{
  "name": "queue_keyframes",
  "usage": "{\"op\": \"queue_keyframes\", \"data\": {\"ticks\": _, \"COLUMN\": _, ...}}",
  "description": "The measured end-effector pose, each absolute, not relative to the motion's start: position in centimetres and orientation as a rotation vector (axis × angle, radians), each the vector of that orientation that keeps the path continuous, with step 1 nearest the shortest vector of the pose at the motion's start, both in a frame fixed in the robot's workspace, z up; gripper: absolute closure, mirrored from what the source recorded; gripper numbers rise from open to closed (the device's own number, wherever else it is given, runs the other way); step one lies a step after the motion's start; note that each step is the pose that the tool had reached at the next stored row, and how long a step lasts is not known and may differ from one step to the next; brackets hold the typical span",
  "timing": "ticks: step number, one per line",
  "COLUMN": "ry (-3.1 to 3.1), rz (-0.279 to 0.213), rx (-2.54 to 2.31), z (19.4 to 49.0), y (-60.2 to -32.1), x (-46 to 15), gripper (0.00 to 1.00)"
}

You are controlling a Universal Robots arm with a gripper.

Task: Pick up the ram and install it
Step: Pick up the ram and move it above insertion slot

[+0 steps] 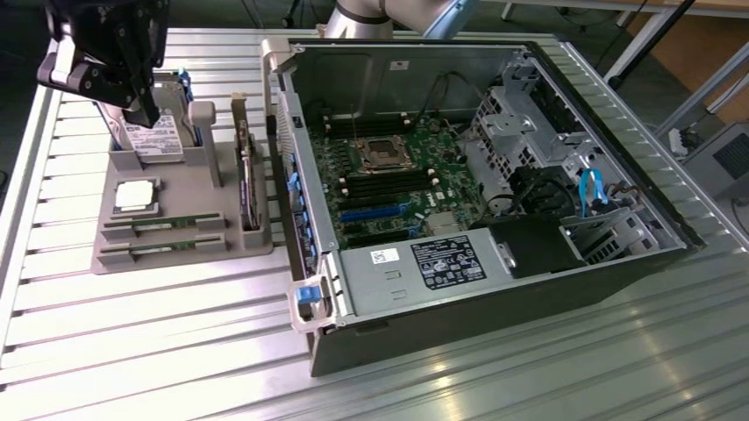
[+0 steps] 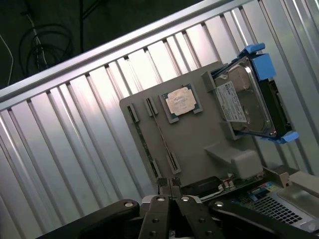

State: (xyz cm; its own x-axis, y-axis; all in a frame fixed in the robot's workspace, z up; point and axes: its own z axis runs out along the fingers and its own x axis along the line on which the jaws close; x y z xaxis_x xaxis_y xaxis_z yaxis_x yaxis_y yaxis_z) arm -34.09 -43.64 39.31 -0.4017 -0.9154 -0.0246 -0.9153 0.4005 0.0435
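**End effector closed and empty, up at the hard-drive end; ram waits at the holder's other end**

The end effector (image 1: pixel 146 112) hangs above the grey holder (image 1: pixel 188 256), over the end where the hard drive (image 1: pixel 154 133) stands on edge. In the wrist view its fingers (image 2: pixel 172 188) are pressed together with nothing between them. No pick has been made.

The ram (image 1: pixel 164 223) stands on its long edge in a slot at the holder's opposite end, with the processor (image 1: pixel 136 195) between it and the hard drive. A second stick (image 1: pixel 161 249) lies parallel just beside it, nearer the holder's end edge.

Both sticks run across the holder's width, crosswise to the line from the hard drive to the ram. From the end effector, the ram therefore lies down and along the holder's length, past the processor, showing its long side rather than an end.

The open computer case (image 1: pixel 492 289) stands on the ribbed tabletop (image 1: pixel 153 342) beside the holder, on the far side of the upright expansion card (image 1: pixel 248 175).
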Motion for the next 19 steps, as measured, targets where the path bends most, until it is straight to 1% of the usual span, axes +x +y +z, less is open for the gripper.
{"op": "queue_keyframes", "data": {"ticks": 19, "ry": -2.499, "rz": -0.078, "rx": 1.891, "z": 39.31, "y": -43.64, "x": -34.09, "gripper": 0.9}}
